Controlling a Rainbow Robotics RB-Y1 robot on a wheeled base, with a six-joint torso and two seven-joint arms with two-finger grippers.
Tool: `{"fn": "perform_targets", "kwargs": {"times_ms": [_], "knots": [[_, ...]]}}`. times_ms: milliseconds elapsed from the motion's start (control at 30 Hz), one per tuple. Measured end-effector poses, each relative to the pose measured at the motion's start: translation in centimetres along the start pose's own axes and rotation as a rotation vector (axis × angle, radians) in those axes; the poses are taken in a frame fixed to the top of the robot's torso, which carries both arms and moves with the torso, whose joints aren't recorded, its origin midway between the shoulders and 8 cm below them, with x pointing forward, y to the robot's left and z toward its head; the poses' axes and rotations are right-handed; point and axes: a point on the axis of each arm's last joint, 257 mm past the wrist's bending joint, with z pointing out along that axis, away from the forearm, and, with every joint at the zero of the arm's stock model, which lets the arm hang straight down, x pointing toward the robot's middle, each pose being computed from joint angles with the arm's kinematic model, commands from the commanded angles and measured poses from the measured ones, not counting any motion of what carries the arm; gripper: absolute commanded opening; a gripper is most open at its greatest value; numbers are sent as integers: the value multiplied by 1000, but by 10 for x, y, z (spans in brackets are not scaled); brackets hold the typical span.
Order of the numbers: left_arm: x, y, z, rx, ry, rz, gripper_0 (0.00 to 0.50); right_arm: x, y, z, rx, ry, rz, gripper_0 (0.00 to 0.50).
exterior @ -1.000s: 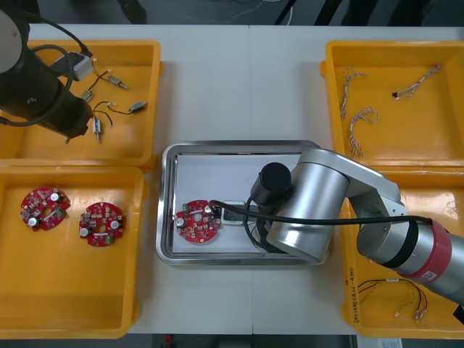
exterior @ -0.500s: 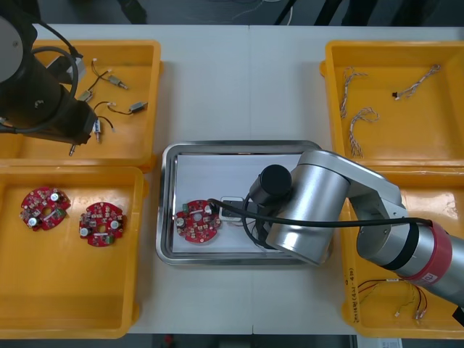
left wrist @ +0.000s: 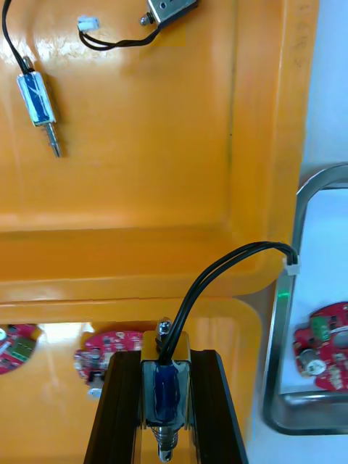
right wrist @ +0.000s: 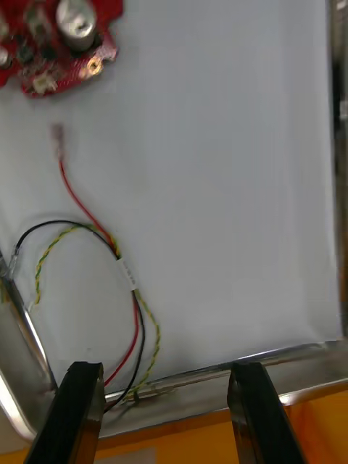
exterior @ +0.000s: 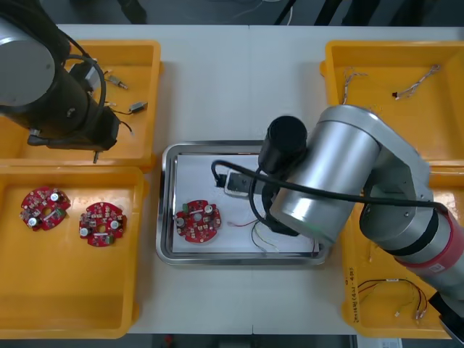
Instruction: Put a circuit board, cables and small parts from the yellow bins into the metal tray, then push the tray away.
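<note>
The metal tray [exterior: 168, 196], white inside, holds a round red circuit board [exterior: 199, 221] and a red and yellow cable [exterior: 262, 233]. My right gripper [right wrist: 165, 371] hangs open over the tray's right side; the cable [right wrist: 125, 275] lies loose on the tray floor beyond its fingers, with the board [right wrist: 61, 32] farther off. My left arm [exterior: 58, 101] is over the far left bin's near wall. Its gripper [left wrist: 165, 362] is shut on a small metal part [left wrist: 165, 384] with a blue body and a black lead curling toward the tray [left wrist: 286, 319].
The far left yellow bin [exterior: 145, 72] holds more small metal parts [left wrist: 36, 101]. Two circuit boards [exterior: 101, 223] lie in the near left bin. Twisted cables [exterior: 417, 83] are in the far right bin, red and yellow cables [exterior: 395, 293] in the near right one.
My right arm has risen, leaving the red and yellow cable lying in the tray. My left arm has moved right toward the tray with the small part.
</note>
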Motion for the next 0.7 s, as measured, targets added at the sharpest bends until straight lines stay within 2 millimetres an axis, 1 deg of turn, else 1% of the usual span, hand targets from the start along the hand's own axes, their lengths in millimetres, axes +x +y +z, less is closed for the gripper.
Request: {"fn": "perform_targets", "kwargs": {"times_ms": [133,200,267,500,700], "knots": [[4,-14,2,5,-6,-11,0,-22,-30,-25,49,-83,57,500],[8,-21,4,6,-6,8,0,-27,-43,-35,68,-112,83,500],[12,-27,7,8,-2,26,0,-27,-55,-43,80,-132,114,500],[24,-50,15,12,9,54,0,-11,-94,-61,101,-178,240,500],[28,-72,25,16,-5,-55,0,16,-124,-72,136,-181,321,500]]}}
